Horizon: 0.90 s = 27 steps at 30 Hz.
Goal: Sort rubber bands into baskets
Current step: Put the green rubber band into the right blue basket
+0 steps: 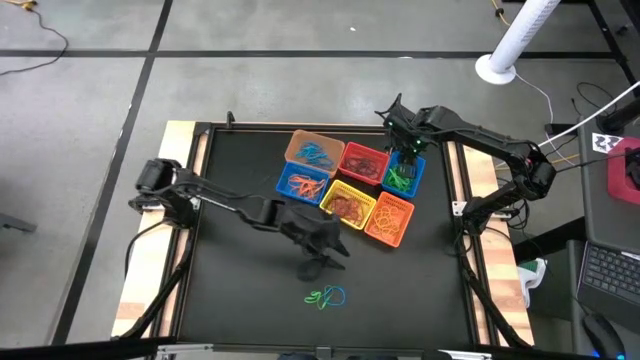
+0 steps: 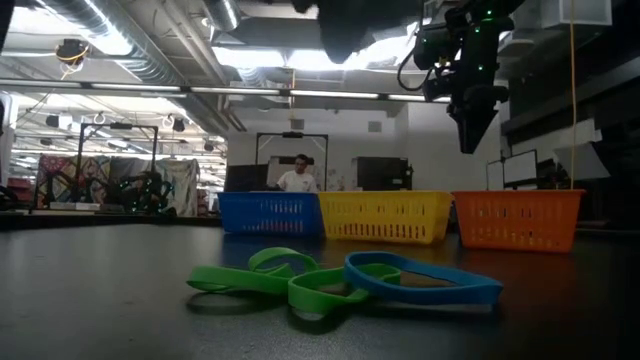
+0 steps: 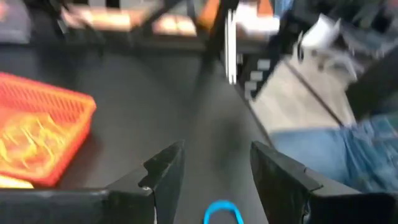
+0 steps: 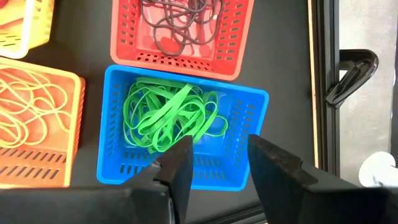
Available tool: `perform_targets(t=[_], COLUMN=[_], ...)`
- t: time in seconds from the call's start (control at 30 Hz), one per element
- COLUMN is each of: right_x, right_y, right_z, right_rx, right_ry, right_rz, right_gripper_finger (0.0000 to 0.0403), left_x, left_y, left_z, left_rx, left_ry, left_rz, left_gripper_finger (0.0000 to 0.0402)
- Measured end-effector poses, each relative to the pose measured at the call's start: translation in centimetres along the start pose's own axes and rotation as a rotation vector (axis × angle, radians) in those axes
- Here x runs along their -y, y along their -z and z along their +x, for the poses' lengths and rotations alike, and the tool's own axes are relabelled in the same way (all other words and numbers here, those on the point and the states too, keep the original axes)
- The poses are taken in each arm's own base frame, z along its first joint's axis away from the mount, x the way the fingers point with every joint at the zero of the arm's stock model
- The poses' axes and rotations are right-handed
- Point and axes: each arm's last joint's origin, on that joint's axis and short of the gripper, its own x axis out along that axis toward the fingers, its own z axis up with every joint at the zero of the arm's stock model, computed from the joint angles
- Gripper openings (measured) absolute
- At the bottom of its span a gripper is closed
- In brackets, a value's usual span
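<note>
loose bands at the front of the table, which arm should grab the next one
Left, probably. The left gripper hangs open just behind the loose green and blue bands. The right gripper is open over the blue basket of green bands, across the table.

a person (image 2: 297,175) sits far behind the black table (image 1: 240,300). a white fan stand (image 1: 515,45) rests on the floor behind the table.

The six baskets (image 1: 350,187) cluster tightly at the table's (image 1: 230,300) centre toward twelve o'clock, walls touching, with no lane between. Open tabletop runs from three round to nine o'clock, broken only by loose rubber bands (image 1: 326,296) at six and the left arm (image 1: 250,210) reaching in from nine.
</note>
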Motion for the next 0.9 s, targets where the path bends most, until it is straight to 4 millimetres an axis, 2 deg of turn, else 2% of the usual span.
perform_targets(t=[0.07, 0.2, 0.4, 0.63, 0.8, 0.9], right_x=[0.0, 0.0, 0.1, 0.3, 0.4, 0.4], right_y=[0.0, 0.0, -0.2, -0.7, -0.9, -1.0], right_z=[0.0, 0.0, 0.0, 0.0, -0.1, -0.1], right_rx=[0.001, 0.002, 0.021, 0.074, 0.097, 0.101], right_ry=[0.0, 0.001, 0.009, 0.033, 0.043, 0.045], right_rz=[0.0, 0.0, 0.003, 0.008, 0.011, 0.011], right_gripper_finger=[0.0154, 0.0154, 0.0154, 0.0154, 0.0154, 0.0154], left_x=[-0.2, -0.6, -1.6, -3.7, -4.8, -5.2], left_y=[-0.2, 0.7, 3.4, 4.7, 5.6, 6.0], left_z=[0.9, 2.4, 4.7, 7.1, 8.6, 8.7], left_rx=[-0.094, -0.328, -0.507, -0.489, -0.464, -0.489], left_ry=[0.007, -0.011, -0.028, 0.043, 0.088, 0.091], left_rz=[-0.023, -0.092, -0.347, -0.643, -0.784, -0.837], left_gripper_finger=[0.018, 0.018, 0.018, 0.018, 0.018, 0.018])
